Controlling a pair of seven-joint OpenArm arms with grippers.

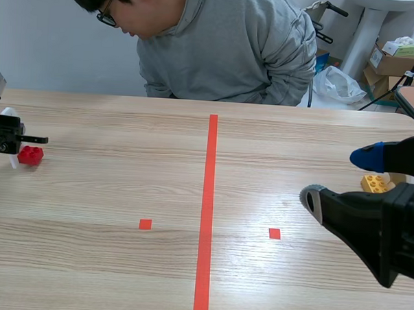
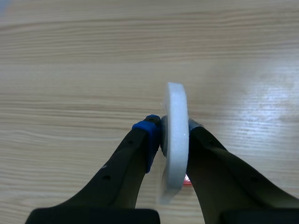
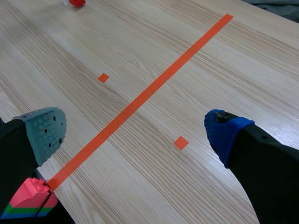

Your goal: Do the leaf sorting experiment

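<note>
Table (image 1: pixel 119 275) pale wood, orange-red tape line down the middle, one tape square each side. Left gripper (image 2: pixel 175 133) sits at 9 o'clock of the table, clamped on white flat piece (image 2: pixel 175 105): piece stands on edge, squeezed between the two pads, its rounded end sticking out ahead of the fingertips. It looks like foam, but material can't be confirmed. Red block (image 1: pixel 30 155) on the table just beside that gripper, on its 3 o'clock side. Touching or not, can't tell. Right gripper (image 1: pixel 338 180) at about 4 o'clock of the table, fingers spread wide, nothing between them, held above the wood near the right tape square. Yellow block (image 1: pixel 374 183) at 3 o'clock, just behind the right gripper's fingers, partly hidden. Stacked blocks (image 3: pixel 29 200), pink over green over blue, show beside the grey-green pad in the right wrist view. Person (image 1: pixel 225 46) in grey hoodie at 12 o'clock, leaning over the far edge
</note>
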